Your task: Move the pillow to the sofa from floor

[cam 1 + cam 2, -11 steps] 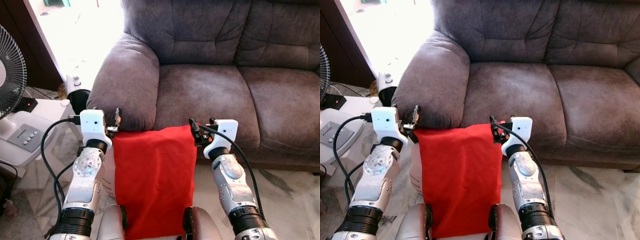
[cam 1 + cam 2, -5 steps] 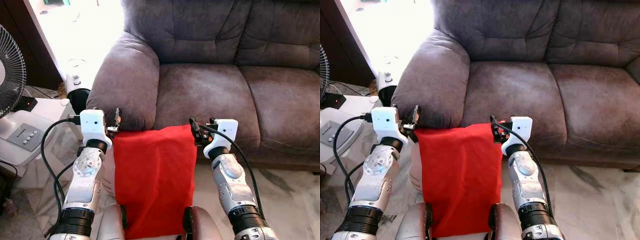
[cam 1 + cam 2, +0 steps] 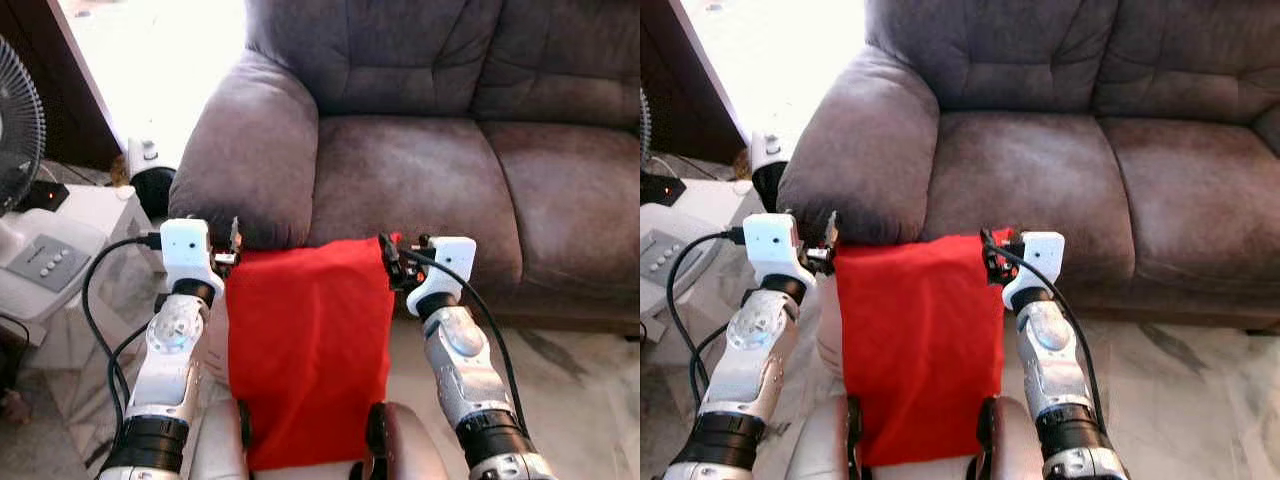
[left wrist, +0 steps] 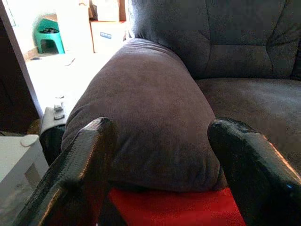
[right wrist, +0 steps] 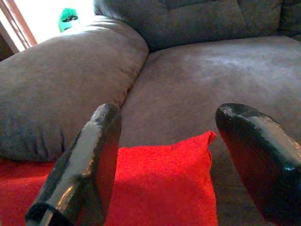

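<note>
A red pillow (image 3: 308,350) rests in front of me, between my two arms. My left gripper (image 3: 232,245) sits at its upper left corner and my right gripper (image 3: 392,262) at its upper right corner. Both are open, with the fingers (image 4: 80,165) of the left and the fingers (image 5: 89,165) of the right spread wide and nothing between them. The pillow's top edge (image 5: 164,155) reaches the front of the grey-brown sofa seat (image 3: 410,180), just below the armrest (image 3: 245,150).
A standing fan (image 3: 18,130) and a white appliance with buttons (image 3: 50,260) are on my left beside the armrest. A black cable (image 3: 95,300) loops off my left arm. Marble floor (image 3: 580,380) runs along the sofa front on the right.
The whole view has shifted slightly closer to the sofa. Neither arm holds the pillow, whose top edge now overlaps the seat front a little more.
</note>
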Robot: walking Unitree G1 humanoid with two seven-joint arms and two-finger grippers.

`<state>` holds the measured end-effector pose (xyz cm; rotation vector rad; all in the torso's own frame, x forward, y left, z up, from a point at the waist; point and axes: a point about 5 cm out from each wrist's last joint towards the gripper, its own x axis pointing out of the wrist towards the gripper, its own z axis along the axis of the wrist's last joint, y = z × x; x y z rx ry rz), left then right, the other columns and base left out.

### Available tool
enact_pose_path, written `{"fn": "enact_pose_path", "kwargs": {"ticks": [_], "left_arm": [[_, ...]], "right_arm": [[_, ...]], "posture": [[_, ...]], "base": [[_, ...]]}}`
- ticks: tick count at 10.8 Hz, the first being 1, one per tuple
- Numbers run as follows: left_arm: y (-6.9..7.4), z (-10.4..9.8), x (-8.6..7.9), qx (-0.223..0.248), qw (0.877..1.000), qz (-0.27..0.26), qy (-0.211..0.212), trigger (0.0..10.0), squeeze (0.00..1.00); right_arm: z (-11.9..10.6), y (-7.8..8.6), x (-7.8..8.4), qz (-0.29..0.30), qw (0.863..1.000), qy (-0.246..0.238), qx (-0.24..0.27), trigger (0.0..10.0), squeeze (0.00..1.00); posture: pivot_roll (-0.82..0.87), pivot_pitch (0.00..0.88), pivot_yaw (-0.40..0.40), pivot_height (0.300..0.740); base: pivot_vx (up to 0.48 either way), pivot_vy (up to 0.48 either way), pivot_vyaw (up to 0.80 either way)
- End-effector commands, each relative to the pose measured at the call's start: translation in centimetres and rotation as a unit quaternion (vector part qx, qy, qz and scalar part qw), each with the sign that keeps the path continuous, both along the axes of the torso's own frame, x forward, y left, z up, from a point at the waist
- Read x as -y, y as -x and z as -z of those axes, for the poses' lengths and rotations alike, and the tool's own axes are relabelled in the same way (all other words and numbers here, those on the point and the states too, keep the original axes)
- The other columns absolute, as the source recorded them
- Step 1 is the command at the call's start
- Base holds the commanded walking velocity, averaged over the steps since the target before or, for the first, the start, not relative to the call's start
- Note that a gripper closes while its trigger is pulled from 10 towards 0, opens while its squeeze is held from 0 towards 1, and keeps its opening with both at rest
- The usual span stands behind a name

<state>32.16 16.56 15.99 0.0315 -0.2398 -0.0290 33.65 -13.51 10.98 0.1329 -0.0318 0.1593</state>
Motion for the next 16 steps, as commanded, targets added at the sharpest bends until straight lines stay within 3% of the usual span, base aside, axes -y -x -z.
{"fn": "enact_pose_path", "kwargs": {"ticks": [1, 6, 8, 9, 11, 14, 16], "left_arm": [[0.1, 0.4, 0.0, -0.007, 1.000, 0.003, -0.005, 10.0, 0.00], [0.0, 0.4, 0.0, -0.012, 1.000, 0.006, -0.006, 10.0, 0.00], [-0.5, -0.6, -0.7, 0.004, 1.000, -0.002, -0.008, 10.0, 0.00], [-0.6, -1.9, -1.2, 0.037, 0.999, -0.014, -0.005, 10.0, 0.00], [-0.6, -2.1, -1.2, 0.045, 0.999, -0.015, 0.000, 10.0, 0.00], [-0.6, -1.3, -0.4, 0.030, 1.000, -0.002, -0.001, 10.0, 0.00], [-0.5, -1.3, -0.5, 0.027, 1.000, 0.001, -0.004, 10.0, 0.00]], "right_arm": [[0.4, 0.1, 0.1, 0.000, 1.000, 0.003, -0.008, 10.0, 0.00], [0.6, 0.0, 0.2, 0.007, 1.000, 0.007, -0.017, 10.0, 0.00], [0.5, -0.3, 0.5, 0.010, 1.000, 0.007, -0.018, 10.0, 0.00], [-0.5, -0.8, 1.0, 0.022, 1.000, 0.003, 0.000, 10.0, 0.00], [-1.2, -1.4, 1.7, 0.031, 0.999, 0.006, 0.009, 10.0, 0.00], [0.1, -2.1, 2.7, 0.061, 0.997, 0.007, -0.055, 10.0, 0.00], [0.6, -3.0, 2.5, 0.051, 0.993, -0.013, -0.103, 10.0, 0.00]], "posture": [[0.09, 0.162, -0.036, 0.578], [0.09, 0.162, -0.036, 0.578], [0.09, 0.163, -0.038, 0.578], [0.09, 0.163, -0.038, 0.578], [0.09, 0.165, -0.043, 0.578], [0.09, 0.169, -0.042, 0.578], [0.10, 0.171, -0.042, 0.578]], "base": [[0.000, 0.000, 0.00], [0.000, 0.000, 0.00], [0.000, 0.000, 0.00], [0.000, 0.000, 0.00], [0.000, 0.000, 0.00], [0.000, 0.000, 0.00], [0.000, 0.000, 0.00]]}}
